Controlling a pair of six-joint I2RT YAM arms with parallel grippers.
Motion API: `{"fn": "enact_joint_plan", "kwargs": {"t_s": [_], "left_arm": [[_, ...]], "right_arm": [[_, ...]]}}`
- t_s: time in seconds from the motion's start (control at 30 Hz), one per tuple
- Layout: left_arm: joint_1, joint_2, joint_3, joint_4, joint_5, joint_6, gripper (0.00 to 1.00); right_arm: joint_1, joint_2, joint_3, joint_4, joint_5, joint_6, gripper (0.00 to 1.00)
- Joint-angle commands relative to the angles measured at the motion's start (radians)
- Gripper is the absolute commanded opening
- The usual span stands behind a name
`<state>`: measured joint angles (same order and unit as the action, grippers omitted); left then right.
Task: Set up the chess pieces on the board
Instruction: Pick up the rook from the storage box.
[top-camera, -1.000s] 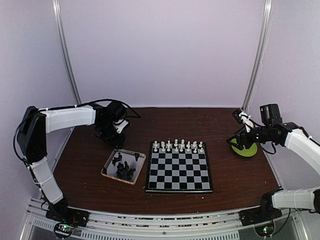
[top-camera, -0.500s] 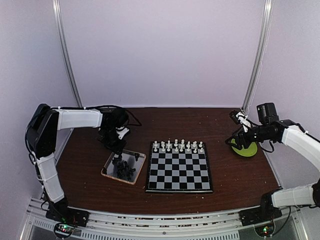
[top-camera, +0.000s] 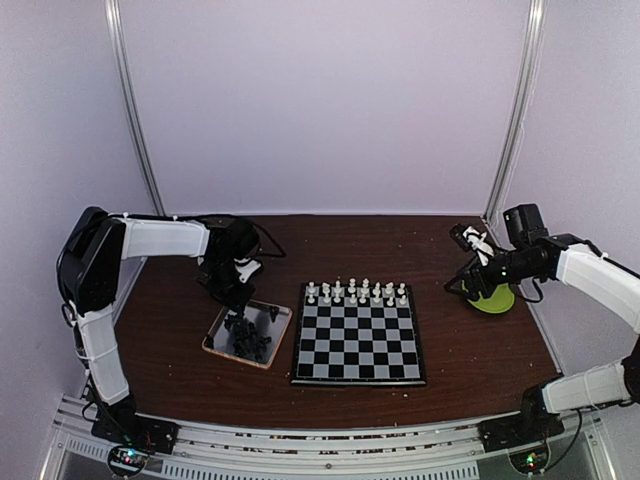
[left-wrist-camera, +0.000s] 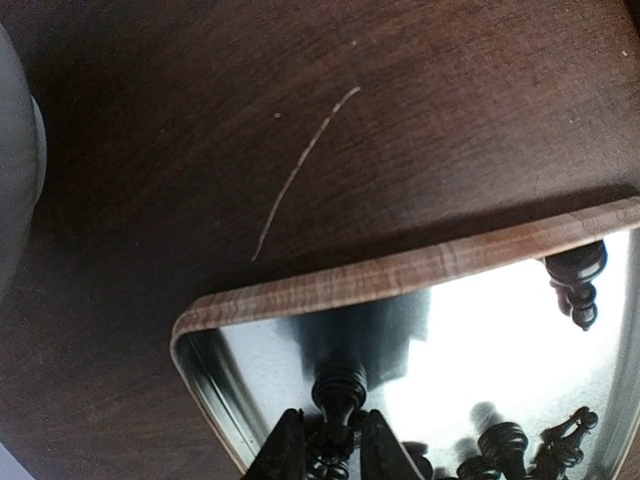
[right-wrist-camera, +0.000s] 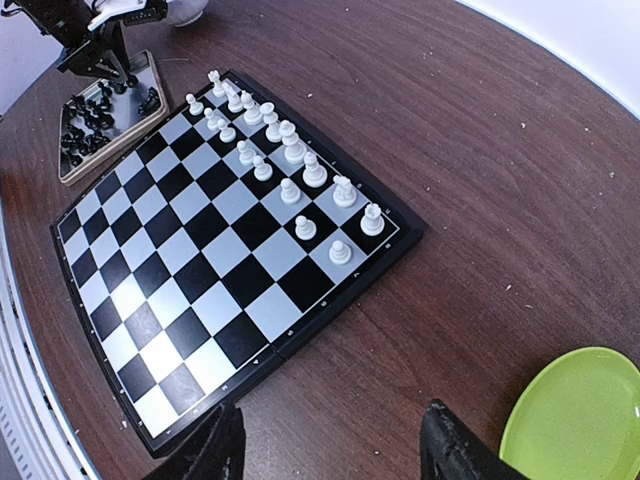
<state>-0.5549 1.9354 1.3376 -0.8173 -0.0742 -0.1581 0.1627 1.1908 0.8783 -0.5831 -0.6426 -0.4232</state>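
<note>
The board (top-camera: 358, 340) lies mid-table, with white chess pieces (top-camera: 355, 292) in its two far rows; they also show in the right wrist view (right-wrist-camera: 270, 150). Black chess pieces (top-camera: 248, 338) lie heaped in a silver tray (top-camera: 218, 340). My left gripper (top-camera: 240, 296) is down in the tray's far corner. In the left wrist view the left gripper (left-wrist-camera: 335, 455) is narrowed round one black piece (left-wrist-camera: 340, 388), its base pointing away from the fingers. My right gripper (top-camera: 466, 240) hangs open and empty above the table right of the board; its fingers (right-wrist-camera: 215, 450) stand wide apart.
A lime green plate (top-camera: 492, 298) lies at the right, under the right arm, and shows in the right wrist view (right-wrist-camera: 575, 415). The tray's wood-look rim (left-wrist-camera: 400, 275) sits close to the board's left edge. Walls and metal posts enclose the table's back.
My left gripper has moved from behind the tray forward and down into its far corner. My right gripper has drifted slightly left and up.
</note>
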Motion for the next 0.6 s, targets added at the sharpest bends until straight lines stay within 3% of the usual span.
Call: {"fn": "enact_joint_plan", "kwargs": {"t_s": [0.0,0.27,0.57], "left_arm": [[0.007,0.011,0.034,0.001,0.022,0.013,0.18],[0.006,0.003,0.041,0.000,0.018,0.015,0.03],[0.005,-0.105,0.028,0.030,0.076,0.010,0.01]], "right_arm": [[0.006,0.000,0.023,-0.012,0.009,-0.014,0.59],[0.008,0.001,0.023,-0.012,0.014,-0.016,0.58],[0.011,0.002,0.024,-0.010,0.022,-0.018,0.57]]}}
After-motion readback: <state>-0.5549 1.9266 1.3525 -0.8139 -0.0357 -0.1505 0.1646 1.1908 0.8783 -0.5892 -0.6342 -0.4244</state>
